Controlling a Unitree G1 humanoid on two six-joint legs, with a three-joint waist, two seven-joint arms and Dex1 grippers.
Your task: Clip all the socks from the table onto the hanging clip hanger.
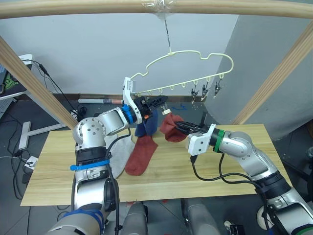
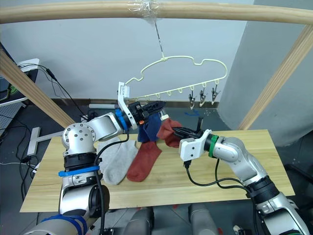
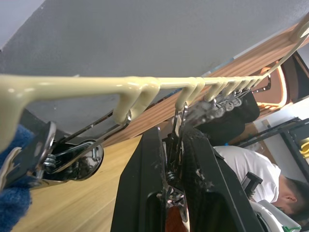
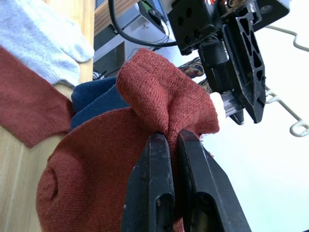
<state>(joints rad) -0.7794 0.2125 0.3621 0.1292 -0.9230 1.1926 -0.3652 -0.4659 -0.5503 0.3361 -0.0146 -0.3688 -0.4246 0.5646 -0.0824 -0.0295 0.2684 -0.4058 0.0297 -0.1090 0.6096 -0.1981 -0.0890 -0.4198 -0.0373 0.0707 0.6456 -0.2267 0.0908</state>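
On the near part of the light plank worktop (image 1: 220,188), lower centre of the head view, I see a rust red sock (image 1: 142,155) lying flat, soft knit, overlapping a pale grey sock (image 1: 121,155) on its left; I cannot tell whether a second grey one lies beneath it. Right of centre, my right tool (image 1: 177,126) has its two black fingers pinched narrow on a gathered fold of the second red sock (image 4: 159,104), lifted off the wood; the ribbed knit bunches above the fingertips in the right wrist view. Just behind, at centre frame, a blue sock (image 1: 149,122) hangs from the low left end of the hanger (image 1: 195,55). My left tool (image 1: 157,102) is closed narrow around one small metal clip (image 3: 176,126) beside it. The hanger is thin pale yellow wire with a wavy top, tilted, its hook taped to the round wooden pole (image 1: 98,7) across the top of the frame. Three bare clips (image 1: 205,91) dangle at its higher right end.
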